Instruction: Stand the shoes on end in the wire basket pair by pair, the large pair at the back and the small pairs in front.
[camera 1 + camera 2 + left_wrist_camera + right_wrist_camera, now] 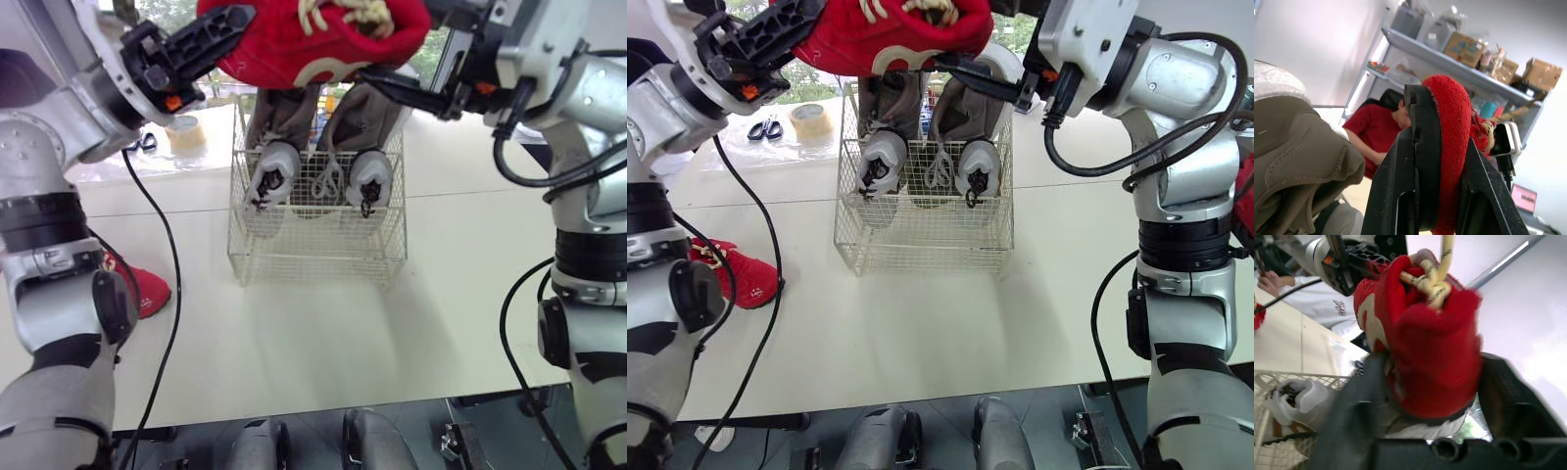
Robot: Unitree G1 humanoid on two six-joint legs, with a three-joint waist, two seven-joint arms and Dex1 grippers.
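**Checker:** First item?
**Clerk:** Red shoe (294,44), cream laces. It hangs in the air above the wire basket (318,250), clear of the rim.

**Checker:** Held by which arm?
**Clerk:** The left. Left gripper (1444,127): jaws closed on the red fabric at the shoe's left end. Right gripper (1432,364): jaws opening around the opposite end, with the shoe filling the gap between them.

**Checker:** Basket contents?
**Clerk:** Two pairs.
- Large pair (279,117): taupe, standing on end side by side at the back.
- Small pair (274,176): grey-white with dark laces, standing on end just in front, one shoe before each large shoe.

**Checker:** Basket location?
**Clerk:** On the desk (294,343), towards its far side and about midway between the two arms.

**Checker:** Loose stock?
**Clerk:** Three items.
- Second red shoe (740,279): lying on the desk at the robot's left, well apart from the basket.
- Tape roll (186,132): far left part of the desk.
- Scissors (762,128): just beside the tape roll.

**Checker:** Background entries?
**Clerk:** A person in a red top (1376,132), below a shelf (1449,61) carrying cardboard boxes. Another person in a white top (1317,308), behind the left gripper in the right wrist view.
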